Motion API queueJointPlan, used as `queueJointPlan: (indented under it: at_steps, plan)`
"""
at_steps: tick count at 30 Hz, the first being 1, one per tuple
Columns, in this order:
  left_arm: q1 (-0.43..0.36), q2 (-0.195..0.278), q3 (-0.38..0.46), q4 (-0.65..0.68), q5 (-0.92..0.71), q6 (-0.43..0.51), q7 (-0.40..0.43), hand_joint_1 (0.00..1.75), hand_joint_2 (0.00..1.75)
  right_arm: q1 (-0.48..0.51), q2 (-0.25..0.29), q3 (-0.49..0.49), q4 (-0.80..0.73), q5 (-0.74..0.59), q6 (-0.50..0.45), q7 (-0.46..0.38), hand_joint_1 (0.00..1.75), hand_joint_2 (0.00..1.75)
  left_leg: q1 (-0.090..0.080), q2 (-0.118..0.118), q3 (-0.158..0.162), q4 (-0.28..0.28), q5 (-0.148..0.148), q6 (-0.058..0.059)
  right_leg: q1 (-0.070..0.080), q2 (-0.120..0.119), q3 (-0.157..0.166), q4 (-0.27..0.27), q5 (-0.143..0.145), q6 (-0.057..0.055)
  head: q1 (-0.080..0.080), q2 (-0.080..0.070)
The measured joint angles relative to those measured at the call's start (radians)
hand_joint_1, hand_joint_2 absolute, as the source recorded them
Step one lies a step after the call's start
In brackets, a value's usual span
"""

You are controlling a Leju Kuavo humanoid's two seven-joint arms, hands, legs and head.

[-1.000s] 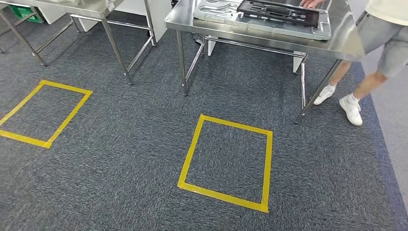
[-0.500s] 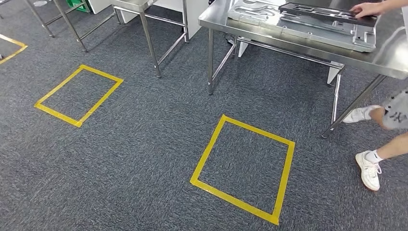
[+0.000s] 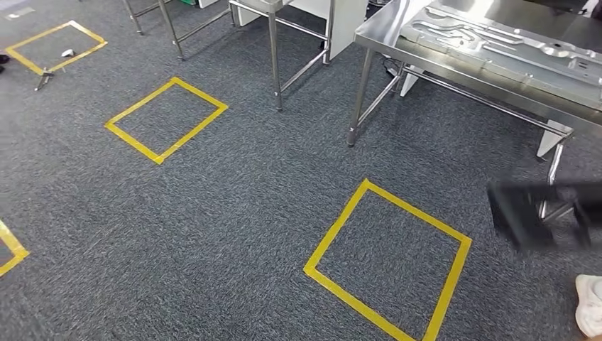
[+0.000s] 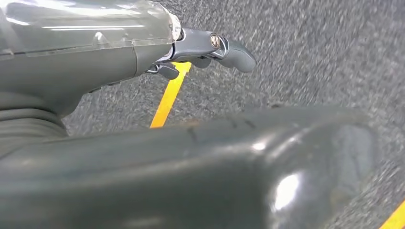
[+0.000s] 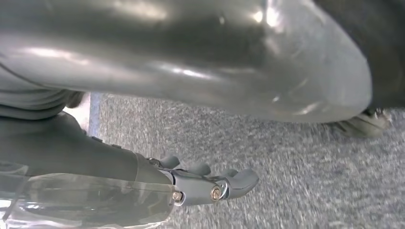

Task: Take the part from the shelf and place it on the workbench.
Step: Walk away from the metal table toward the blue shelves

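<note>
Below the tabletop (image 3: 529, 15), off its near leg: a dark slab (image 3: 529, 213) hangs above the carpet, too blurred to name. It may be your part, but you cannot tell that from these views.
Part, where: not settled. Treat the dark slab beside the tabletop as the one candidate until you get a sharper look.
Part, looks: if the slab is it, you see a flat black piece with straight edges and what seem to be open cut-outs. Its finish and detail are lost in blur.
Part, handling: judged from that shape, expect something stiff, broad and thin. It is probably light for its span, awkward rather than heavy, and likely to tip if held at one corner.
Where to hold: take it by two opposite long edges, one robot hand on each, or through a cut-out if the bars prove sturdy. Keep it level.
On the tabletop: a silver plate (image 3: 497, 46) with raised channels lies flat. Any landing must sit squarely on it or on the bare steel beside it.
Left robot hand (image 4: 210, 47): fingers apart and empty, hanging over carpet away from the tabletop.
Right robot hand (image 5: 210, 186): fingers apart too, nothing in them, also over carpet.
In front of the tabletop: a yellow tape square (image 3: 336, 224) on the floor.
Beyond the tabletop's near corner: a white shoe (image 3: 590, 312), so a person is close. Mind your swing.
</note>
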Motion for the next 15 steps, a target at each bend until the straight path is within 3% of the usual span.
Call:
queueJointPlan:
  at_steps: [2,4,6,8,10,11,12,13,15]
  plan:
    - [-0.026,-0.003,-0.019,-0.001,-0.014,0.008,0.033,0.00,0.00,-0.004,0.007,-0.009,0.001,-0.007,0.000,0.014,0.00,0.00,0.001,-0.023,-0.010,0.005,0.001,-0.015,0.001,0.030,0.019,-0.055,0.016,-0.006,0.000,0.000]
    - [-0.041,-0.004,-0.032,-0.001,-0.018,0.012,0.046,0.00,0.00,-0.011,0.014,-0.015,0.001,-0.010,0.000,0.018,0.00,0.00,0.004,-0.041,-0.018,0.004,0.005,-0.030,0.004,0.012,0.021,-0.061,0.019,-0.018,0.000,0.000]
    - [-0.048,-0.005,-0.041,-0.001,-0.018,0.013,0.051,0.00,0.00,-0.014,0.020,-0.018,0.001,-0.011,0.000,0.021,0.00,0.00,0.005,-0.007,-0.032,0.032,-0.014,-0.039,0.003,-0.013,0.025,-0.071,0.025,-0.033,0.000,0.000]
    - [-0.057,-0.006,-0.047,-0.001,-0.019,0.014,0.056,0.00,0.00,-0.010,0.025,-0.020,0.001,-0.010,0.002,0.022,0.00,0.00,0.005,0.055,-0.081,0.138,-0.075,-0.045,0.005,-0.044,0.027,-0.077,0.027,-0.044,0.000,0.000]
    - [-0.068,-0.006,-0.050,-0.001,-0.024,0.020,0.071,0.00,0.00,-0.007,0.028,-0.021,0.001,-0.008,0.004,0.023,0.00,0.00,0.007,0.078,-0.140,0.266,-0.132,-0.052,0.010,-0.076,0.026,-0.077,0.026,-0.048,0.000,0.000]
    - [-0.072,-0.006,-0.050,-0.001,-0.031,0.024,0.084,0.00,0.00,-0.006,0.030,-0.022,0.001,-0.008,0.005,0.025,0.00,0.00,0.008,0.082,-0.152,0.294,-0.136,-0.054,0.012,-0.091,0.026,-0.077,0.025,-0.048,0.000,0.000]
    - [-0.076,-0.006,-0.050,-0.001,-0.039,0.029,0.100,0.00,0.00,-0.007,0.031,-0.023,0.001,-0.007,0.007,0.028,0.00,0.00,0.010,0.085,-0.143,0.282,-0.122,-0.056,0.012,-0.106,0.027,-0.077,0.024,-0.047,0.000,0.000]
    - [-0.081,-0.006,-0.050,-0.001,-0.049,0.034,0.119,0.00,0.00,-0.009,0.032,-0.024,0.001,-0.007,0.011,0.031,0.00,0.00,0.011,0.093,-0.113,0.231,-0.093,-0.056,0.012,-0.119,0.028,-0.076,0.023,-0.045,0.000,0.000]
    - [-0.098,-0.004,-0.050,-0.001,-0.058,0.041,0.148,0.00,0.00,-0.012,0.035,-0.026,0.001,0.000,0.019,0.034,0.00,0.00,0.009,0.138,-0.033,0.087,-0.035,-0.051,0.016,-0.143,0.033,-0.074,0.019,-0.038,0.000,0.000]
